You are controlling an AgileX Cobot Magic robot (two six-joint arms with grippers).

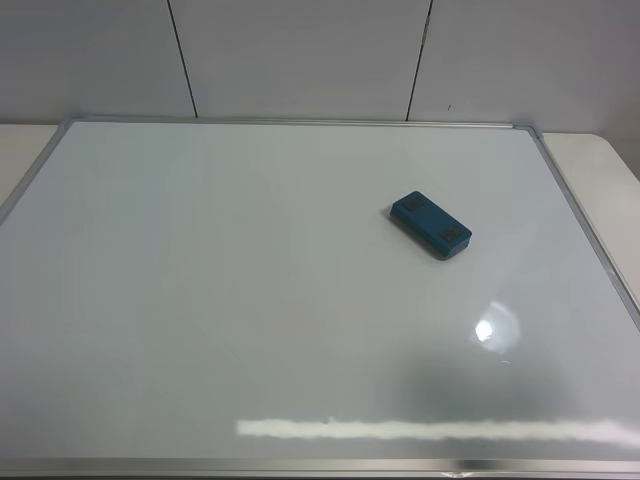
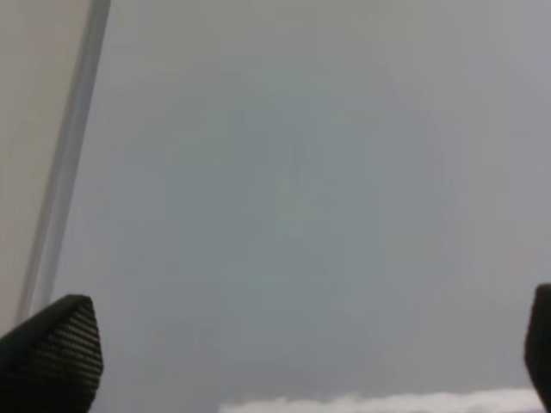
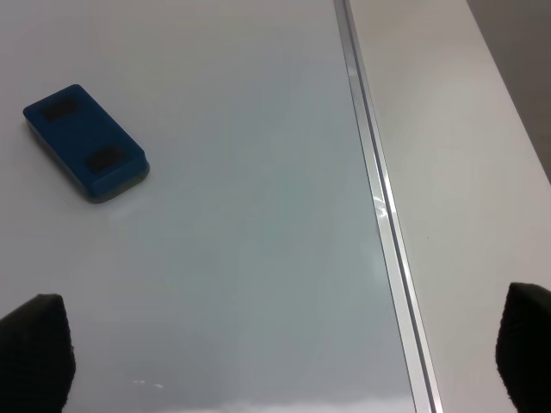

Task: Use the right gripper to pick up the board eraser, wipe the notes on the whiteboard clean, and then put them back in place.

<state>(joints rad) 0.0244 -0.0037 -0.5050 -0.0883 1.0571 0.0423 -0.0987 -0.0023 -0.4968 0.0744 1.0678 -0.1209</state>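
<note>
Board eraser (image 1: pixel 430 224) lies flat on the whiteboard (image 1: pixel 250 300), in the right half, toward the far edge, angled diagonally. Two dark patches face up. Nothing touches it.

Right gripper (image 3: pixel 275 361): jaws spread wide, holding nothing. Only the two fingertips (image 3: pixel 34 348) show at the corners of the right wrist view, one over the board surface, the other over the table (image 3: pixel 465 172) beyond the board's metal frame (image 3: pixel 379 206). The eraser (image 3: pixel 84 142) sits well ahead of the jaws and off to one side, nearer the finger that is over the board, not between the fingers. It is clear of the frame.

Left gripper (image 2: pixel 301 361): jaws also wide apart, empty, hovering over bare board next to the frame edge (image 2: pixel 65 163). Wrist view is blurry.

Neither arm shows in the high view. No notes are visible on the board in any view; the surface reads clean white with glare (image 1: pixel 495 328) and a reflected light strip near the front edge.
</note>
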